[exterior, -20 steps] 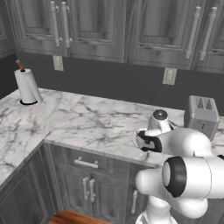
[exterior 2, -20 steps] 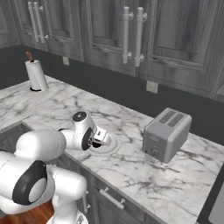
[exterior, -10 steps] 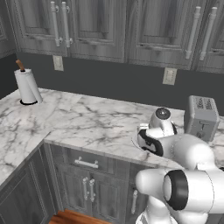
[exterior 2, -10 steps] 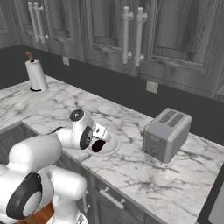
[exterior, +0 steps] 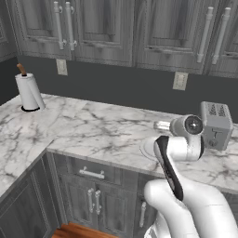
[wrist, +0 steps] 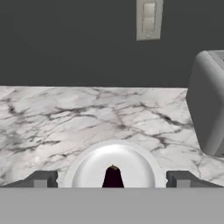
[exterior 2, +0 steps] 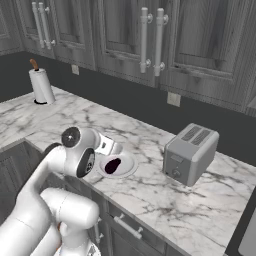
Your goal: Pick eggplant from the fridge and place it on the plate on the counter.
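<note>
On the counter (exterior 2: pixel 150 190), a white marble top with grey veins, a small white plate (exterior 2: pixel 128 169) sits near the front edge. A dark purple eggplant (exterior 2: pixel 113 164) lies on the plate, touching nothing else. From the hand camera, the eggplant (wrist: pixel 113 177) sits at the near side of the plate (wrist: pixel 131 162), between the two dark fingertips (wrist: pixel 41 179), which stand wide apart on either side of it and do not touch it. The gripper (wrist: pixel 113 181) is open and holds nothing.

Seen from the right, the gripper (exterior 2: pixel 111 148) hangs just above the plate's left rim, at the end of the white arm that bends up from the lower left. From the left, the arm covers most of the plate (exterior: pixel 148 148), leaving a sliver of rim showing.

A silver toaster (exterior 2: pixel 190 153) stands on the counter to the right of the plate, well apart from it. A paper towel roll (exterior 2: pixel 41 85) stands upright far to the left, near the dark back wall. An outlet (exterior 2: pixel 174 99) is on that wall behind the toaster. Grey wood-grain cupboards (exterior 2: pixel 150 35) with silver handles hang above.
</note>
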Robot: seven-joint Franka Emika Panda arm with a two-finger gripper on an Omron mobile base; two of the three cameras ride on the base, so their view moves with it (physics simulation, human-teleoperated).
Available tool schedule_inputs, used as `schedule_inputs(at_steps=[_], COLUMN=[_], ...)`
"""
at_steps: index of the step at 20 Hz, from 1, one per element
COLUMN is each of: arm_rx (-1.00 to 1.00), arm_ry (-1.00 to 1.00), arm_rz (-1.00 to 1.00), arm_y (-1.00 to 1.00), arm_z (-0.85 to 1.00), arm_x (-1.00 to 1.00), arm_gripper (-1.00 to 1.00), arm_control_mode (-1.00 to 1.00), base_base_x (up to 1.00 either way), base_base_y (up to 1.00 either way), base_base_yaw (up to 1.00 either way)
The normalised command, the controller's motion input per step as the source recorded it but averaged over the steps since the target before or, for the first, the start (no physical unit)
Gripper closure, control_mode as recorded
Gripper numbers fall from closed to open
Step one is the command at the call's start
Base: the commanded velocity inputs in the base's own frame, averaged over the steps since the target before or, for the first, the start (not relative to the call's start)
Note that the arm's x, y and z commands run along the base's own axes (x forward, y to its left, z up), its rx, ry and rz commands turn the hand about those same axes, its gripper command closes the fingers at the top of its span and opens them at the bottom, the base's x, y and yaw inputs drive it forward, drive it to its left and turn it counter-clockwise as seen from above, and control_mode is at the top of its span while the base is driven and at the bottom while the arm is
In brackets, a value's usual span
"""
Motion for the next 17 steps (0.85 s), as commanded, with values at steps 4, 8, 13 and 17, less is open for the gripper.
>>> schedule_inputs(at_steps=[4, 8, 13, 17], arm_rx=[0.0, 0.0, -0.01, -0.03], arm_ry=[-0.23, -0.06, 0.0, -0.02], arm_rz=[0.0, 0.0, 0.0, 0.0], arm_y=[0.0, 0.01, 0.09, 0.11], arm_z=[1.0, 0.94, 0.6, 0.01], arm_x=[-0.82, -0.82, -0.84, -0.91], arm_gripper=[-1.0, -1.0, -1.0, -1.0], arm_control_mode=[-1.0, -1.0, -1.0, -1.0], base_base_x=[0.0, 0.0, 0.0, 0.0], base_base_y=[0.0, 0.0, 0.0, 0.0], base_base_yaw=[0.0, 0.0, 0.0, 0.0])
